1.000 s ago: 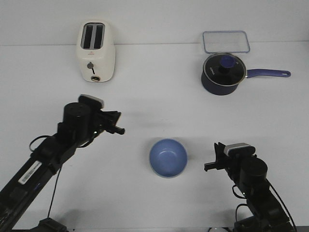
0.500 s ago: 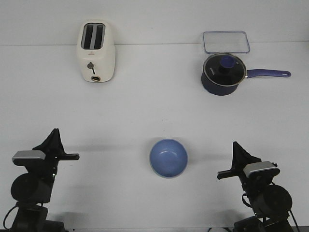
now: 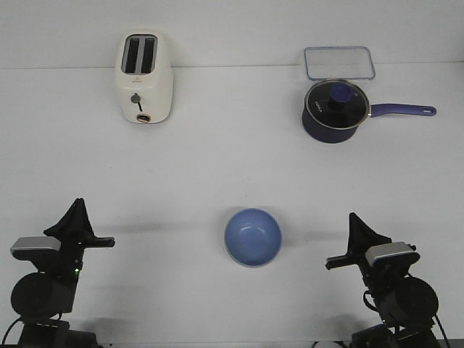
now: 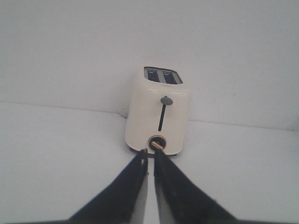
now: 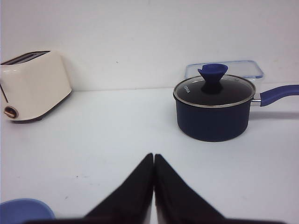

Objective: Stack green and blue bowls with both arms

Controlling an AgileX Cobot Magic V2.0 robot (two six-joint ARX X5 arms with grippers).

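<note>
The periwinkle blue bowl (image 3: 252, 237) stands upright on the white table at the front centre, and its rim shows in the right wrist view (image 5: 22, 209). The green bowl is not visible in any view. My left gripper (image 3: 78, 206) is drawn back at the front left, well apart from the bowl. It points toward the toaster, with its jaws almost together and nothing between them (image 4: 150, 153). My right gripper (image 3: 353, 217) is drawn back at the front right, shut and empty (image 5: 154, 157).
A cream toaster (image 3: 145, 78) stands at the back left. A dark navy saucepan (image 3: 336, 110) with a glass lid and a blue handle stands at the back right. A clear plastic container (image 3: 339, 62) lies behind the saucepan.
Over the last second the left arm has pulled back from mid-table to the front left corner, and the right arm has risen a little at the front right. In the last half second the left arm settled slightly lower. The blue bowl has not moved.
</note>
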